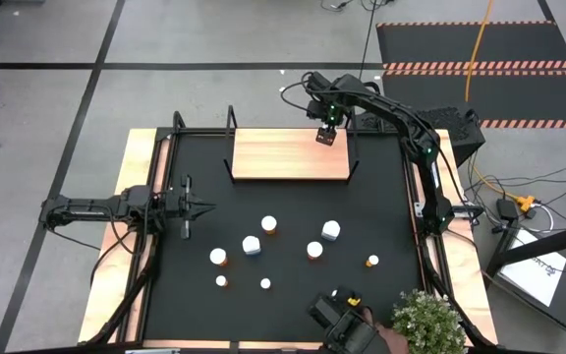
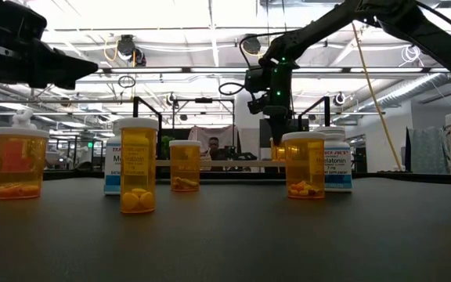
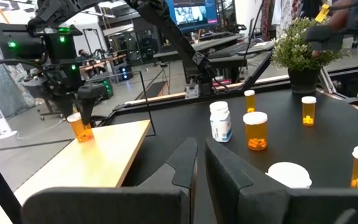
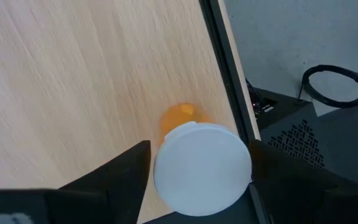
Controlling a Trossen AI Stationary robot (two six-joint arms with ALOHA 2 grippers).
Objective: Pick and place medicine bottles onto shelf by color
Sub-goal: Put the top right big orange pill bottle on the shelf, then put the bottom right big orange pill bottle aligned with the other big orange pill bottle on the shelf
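My right gripper (image 1: 325, 136) hangs pointing down over the far right corner of the light-wood shelf (image 1: 283, 157). It is open, with its fingers on either side of an orange medicine bottle (image 3: 79, 128) that stands on the shelf. Several more bottles stand on their bases on the black table: orange ones (image 1: 269, 225) (image 1: 314, 250) (image 1: 219, 257) and white ones (image 1: 252, 245) (image 1: 331, 231). My left gripper (image 1: 204, 206) waits shut and level at the table's left side, holding nothing. My right gripper comes from above, its fingers (image 4: 132, 165) flanking the bottle's white cap (image 4: 201, 168). A thin gap shows at one finger. I cannot tell whether the other finger touches the cap. The bottle stands with its base on the shelf board.
Thin black uprights (image 1: 354, 147) stand at the shelf's ends. A potted plant (image 1: 428, 320) sits at the table's near right, and a person's hand holds a dark device beside it. Small orange bottles (image 1: 372, 261) (image 1: 265, 284) stand toward the near edge.
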